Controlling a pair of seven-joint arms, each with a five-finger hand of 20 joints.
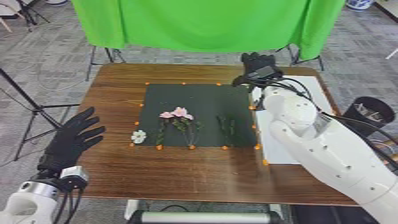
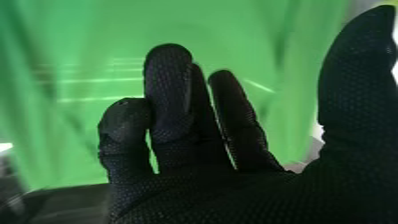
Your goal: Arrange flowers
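In the head view, the pink flowers (image 1: 178, 113) lie near the middle of the dark mat (image 1: 200, 93), their thin stems running toward its near edge. To their left, at the mat's near left corner, is a white flower (image 1: 139, 136). Between the white flower and the pink ones lies a narrow strip of greenery (image 1: 161, 131), and to the right of the pink flowers are green sprigs (image 1: 226, 128), which look like leafy stems, though they are small and dark against the mat. Orange markers (image 1: 192, 147) dot the mat's edges.

The right hand (image 1: 258, 64) is at the far right of the brown wooden table (image 1: 169, 175), beyond the mat and well apart from the flowers. The right wrist view shows its fingers (image 2: 169, 100) loosely extended, the thumb spread away, gripping nothing. The left hand (image 1: 64, 145) is off to the left of the mat, fingers spread and open.

A white panel (image 1: 274, 147) lies along the mat's right side, partly under the right arm. A green cloth (image 1: 204, 25) hangs beyond the table's far edge, and a black bin (image 1: 368, 111) stands to the right of the table.
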